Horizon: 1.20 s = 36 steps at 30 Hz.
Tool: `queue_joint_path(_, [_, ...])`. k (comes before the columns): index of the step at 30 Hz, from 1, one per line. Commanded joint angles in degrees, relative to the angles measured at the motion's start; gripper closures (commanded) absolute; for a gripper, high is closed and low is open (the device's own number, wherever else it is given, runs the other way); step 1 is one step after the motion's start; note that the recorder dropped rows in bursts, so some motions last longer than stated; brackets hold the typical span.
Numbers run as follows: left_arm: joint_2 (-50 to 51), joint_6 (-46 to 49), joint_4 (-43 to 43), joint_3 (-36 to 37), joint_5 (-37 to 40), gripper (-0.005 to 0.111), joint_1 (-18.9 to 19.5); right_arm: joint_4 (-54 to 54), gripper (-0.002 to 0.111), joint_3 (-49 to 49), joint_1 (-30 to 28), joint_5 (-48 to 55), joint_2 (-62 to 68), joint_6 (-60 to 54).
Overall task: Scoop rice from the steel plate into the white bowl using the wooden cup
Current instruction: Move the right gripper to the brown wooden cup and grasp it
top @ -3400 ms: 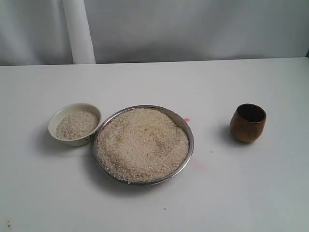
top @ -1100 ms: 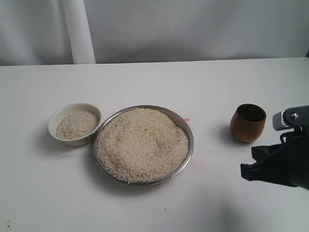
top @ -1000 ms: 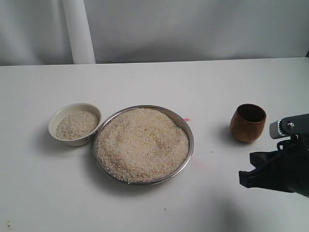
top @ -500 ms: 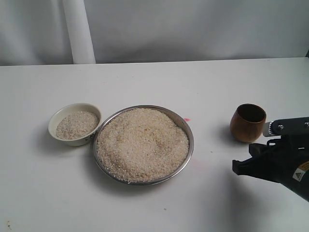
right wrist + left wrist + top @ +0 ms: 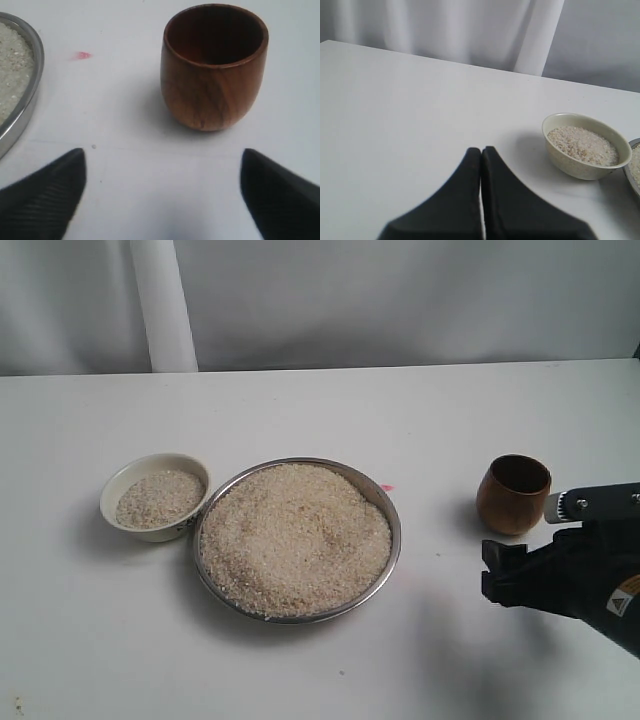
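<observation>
Both pincers are empty: left pincer (image 5: 481, 150) closed, right pincer (image 5: 162, 155) spread wide just short of the wooden cup (image 5: 212, 75) near the right edge of the worktop (image 5: 300, 410). Centre the cup between the jaws before closing.

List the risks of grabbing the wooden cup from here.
The wooden cup is rounded and stands free: if one side of the open right gripper touches first, it could tip or slide.
The steel plate holds rice up to its rim; a deep scoop may spill grains.
</observation>
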Motion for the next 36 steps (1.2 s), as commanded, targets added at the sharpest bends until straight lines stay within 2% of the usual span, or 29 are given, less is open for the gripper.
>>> queue_joint_path(1, [0.2, -0.1, 0.2, 0.0, -0.4, 0.107, -0.3, 0.0, 0.005, 0.2, 0.0, -0.2, 0.1, -0.7])
queue_joint_path(10, [0.2, -0.1, 0.2, 0.0, -0.4, 0.107, -0.3, 0.1, 0.005, 0.2, 0.0, -5.4, 2.9, -0.7])
queue_joint_path(16, [0.2, -0.1, 0.2, 0.0, -0.4, 0.107, -0.3, 4.5, 0.005, -0.8, 0.0, -16.3, 11.4, -0.7])
queue_joint_path(25, [0.2, -0.1, 0.2, 0.0, -0.4, 0.107, -0.3, 5.9, 0.005, -8.1, 0.0, -16.4, 18.6, -0.7])
queue_joint_path(28, [0.2, -0.1, 0.2, 0.0, -0.4, 0.107, -0.3, 9.5, 0.005, -8.1, -0.1, -17.6, 19.2, -0.7])
queue_joint_path(36, [0.2, -0.1, 0.2, 0.0, -0.4, 0.107, -0.3, 10.3, 0.005, -8.3, -0.2, -19.5, 21.7, -0.7])
